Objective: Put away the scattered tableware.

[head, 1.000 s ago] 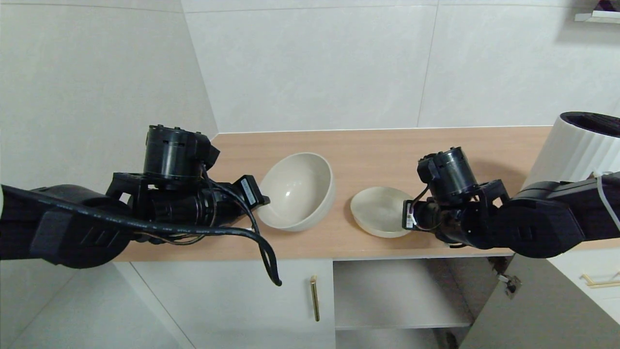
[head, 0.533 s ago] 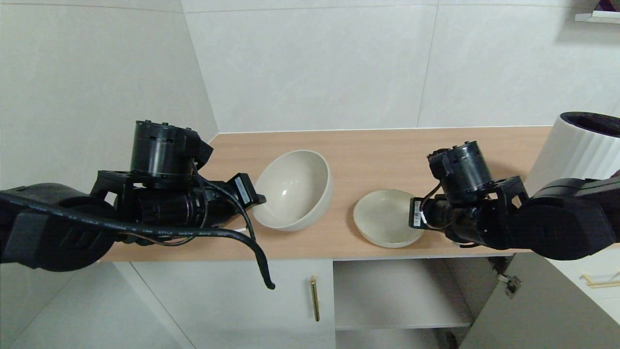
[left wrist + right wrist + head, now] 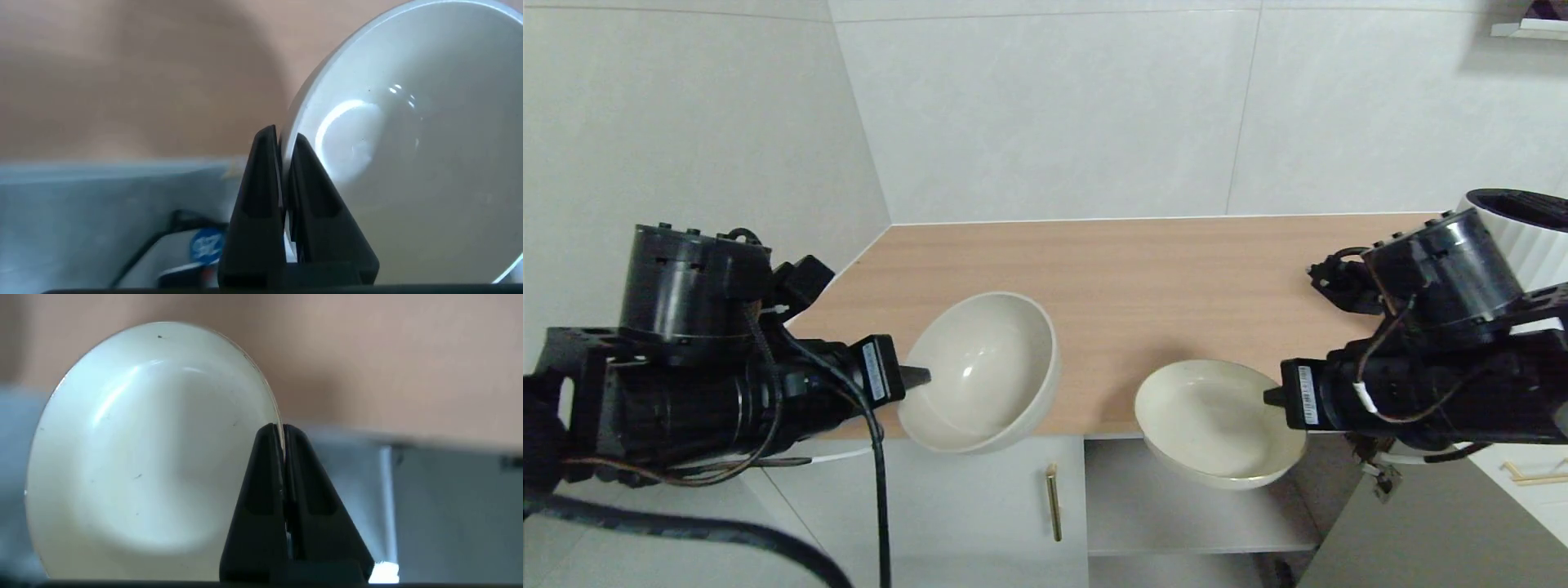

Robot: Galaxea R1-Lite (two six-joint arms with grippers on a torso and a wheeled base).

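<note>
The left gripper (image 3: 921, 377) is seen pinched shut on the near rim of the large bowl (image 3: 988, 371). In the left wrist view the two fingers (image 3: 263, 175) are closed to a sliver, with the bowl's wall (image 3: 409, 122) clamped between them, one finger inside and one outside. The bowl is held tilted, its opening turned toward the left arm, and it is seen across the front edge of the countertop (image 3: 1160, 269).

Over on the other side, the right gripper (image 3: 1270, 398) is likewise clamped on the rim of the shallow dish (image 3: 1217, 425). The right wrist view shows its fingers (image 3: 265, 482) nearly together with the thin edge of the dish (image 3: 147, 449) caught between them. The dish is carried tipped, its hollow facing up and toward the camera, out past the counter's front edge and before the open compartment (image 3: 1143, 506) of the cabinet below. The two pieces are kept well apart.

The wooden countertop runs back to a pale tiled wall (image 3: 1054, 106). A ribbed white container (image 3: 1543, 245) stands at its right end, behind the right arm. A gold handle (image 3: 1054, 502) is fixed to the closed cabinet door beside the open compartment.
</note>
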